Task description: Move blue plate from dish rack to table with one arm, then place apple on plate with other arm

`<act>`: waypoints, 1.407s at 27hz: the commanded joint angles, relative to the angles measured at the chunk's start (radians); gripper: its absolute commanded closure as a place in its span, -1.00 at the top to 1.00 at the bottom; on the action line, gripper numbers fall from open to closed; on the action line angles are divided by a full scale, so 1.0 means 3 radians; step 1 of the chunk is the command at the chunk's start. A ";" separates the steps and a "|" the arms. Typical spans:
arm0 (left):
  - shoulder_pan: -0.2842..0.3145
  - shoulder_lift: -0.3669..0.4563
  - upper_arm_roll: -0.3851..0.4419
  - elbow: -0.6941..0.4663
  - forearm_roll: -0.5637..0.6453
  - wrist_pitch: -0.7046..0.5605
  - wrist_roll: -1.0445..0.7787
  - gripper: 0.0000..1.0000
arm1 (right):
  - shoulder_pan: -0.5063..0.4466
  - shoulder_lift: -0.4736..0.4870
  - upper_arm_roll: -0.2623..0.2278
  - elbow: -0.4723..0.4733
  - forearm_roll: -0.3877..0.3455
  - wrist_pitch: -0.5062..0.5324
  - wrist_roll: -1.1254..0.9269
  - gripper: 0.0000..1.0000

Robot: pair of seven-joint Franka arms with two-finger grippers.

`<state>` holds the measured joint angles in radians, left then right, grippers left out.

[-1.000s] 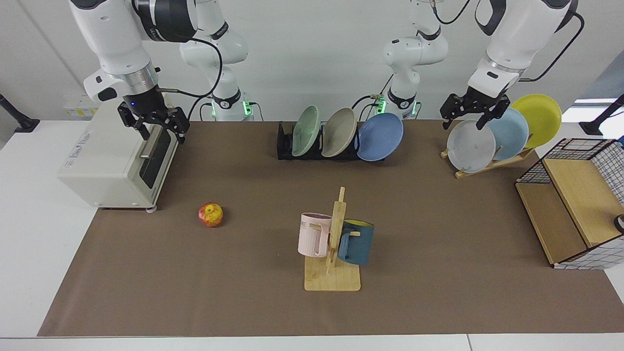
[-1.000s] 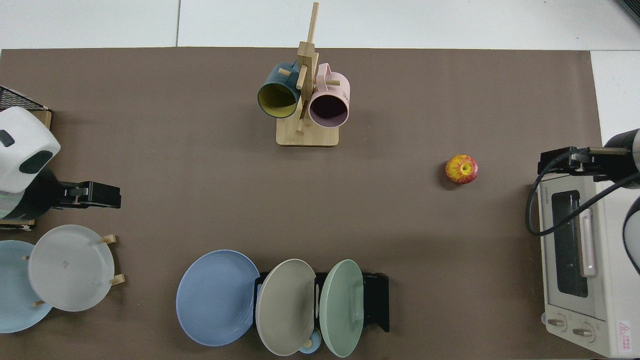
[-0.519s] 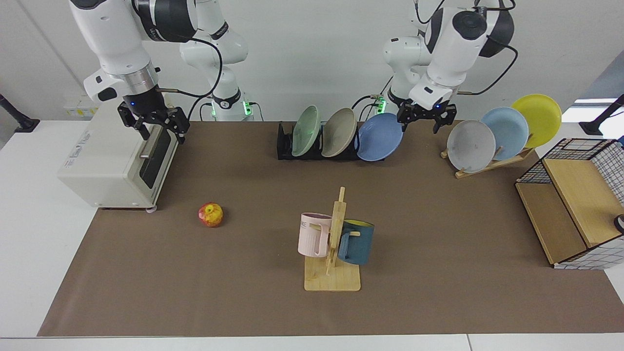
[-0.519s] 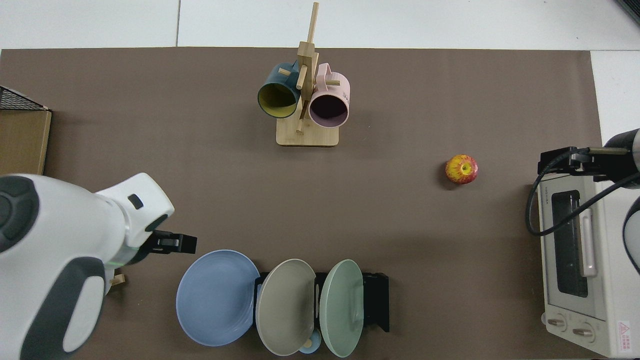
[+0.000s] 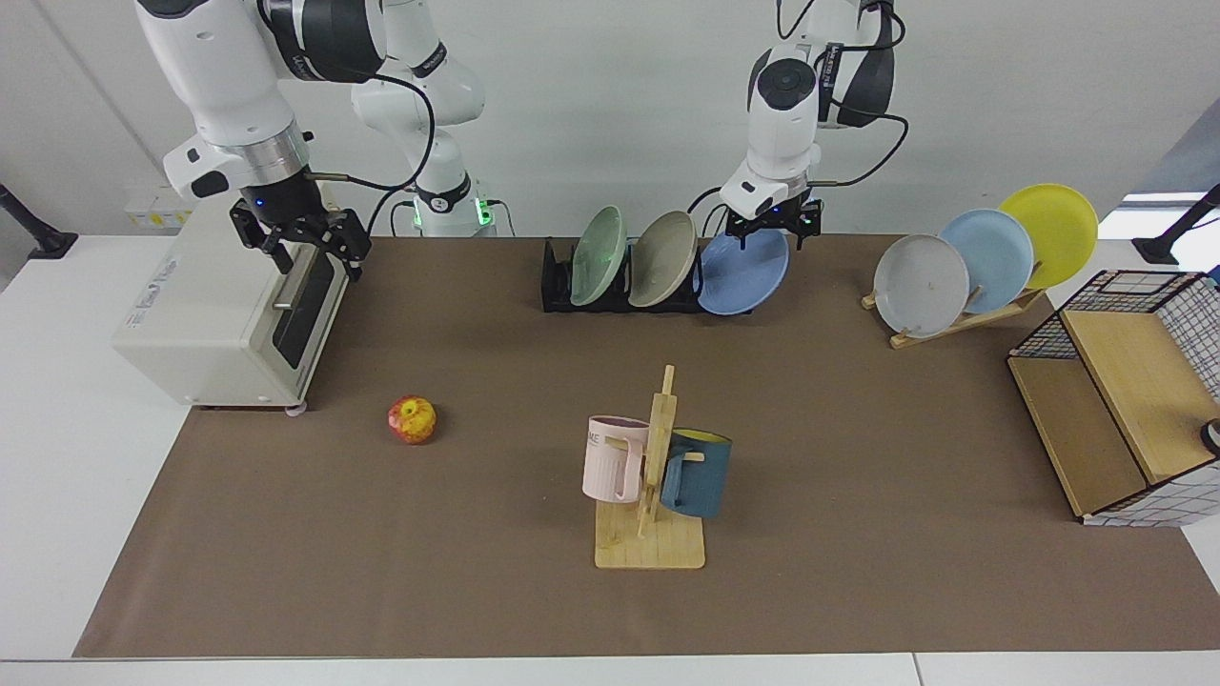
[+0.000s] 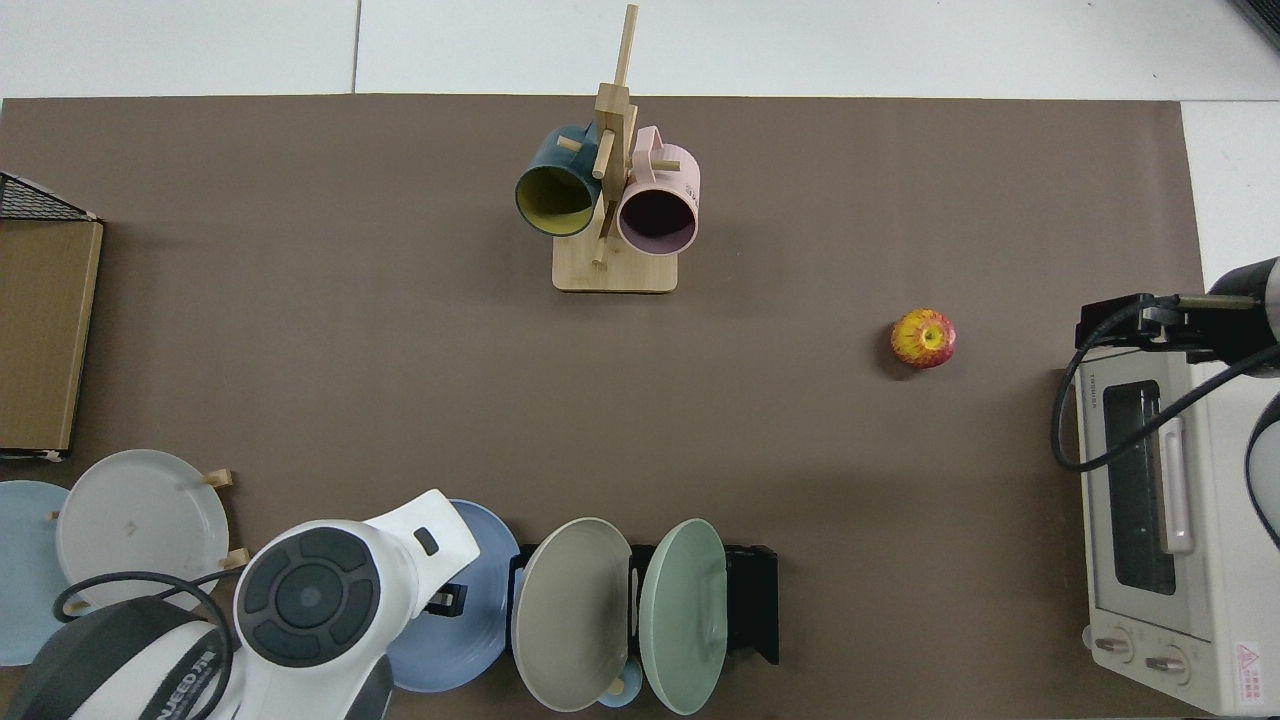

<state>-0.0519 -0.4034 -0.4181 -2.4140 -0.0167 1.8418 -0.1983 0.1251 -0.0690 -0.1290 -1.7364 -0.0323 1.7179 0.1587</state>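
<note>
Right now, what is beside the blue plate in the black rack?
Beside the blue plate in the dish rack stand a beige plate, then a green plate. The left gripper sits at its top rim. The plate hides its slot.

A robotics lab, staged as a mock kitchen. Two white arms (image 5: 229,86) bolted behind a white table (image 5: 57,400) with brown mat, bare white wall beyond. Kitchen props laid out: toaster oven (image 5: 229,314), dish rack (image 5: 558,276), mug tree (image 5: 653,476).
</note>
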 commanded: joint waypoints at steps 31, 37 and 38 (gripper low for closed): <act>0.0040 -0.0067 -0.0130 -0.0247 0.0255 0.0119 -0.0034 -0.06 | 0.0176 0.1084 0.0031 0.0169 0.0189 0.0992 0.0044 1.00; 0.0076 -0.0066 -0.0130 -0.0227 0.0275 0.0114 -0.0034 -0.12 | 0.0176 0.1207 0.0036 -0.0046 0.0200 0.1350 0.0044 1.00; 0.0076 -0.0067 -0.0130 -0.0226 0.0275 0.0114 -0.0034 -0.16 | 0.0176 0.1222 0.0036 -0.0082 0.0200 0.1391 0.0044 1.00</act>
<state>-0.0363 -0.4063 -0.4557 -2.4770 0.0541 1.8765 -0.2009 0.1787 0.2877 -0.1160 -1.7116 0.0092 2.0657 0.1615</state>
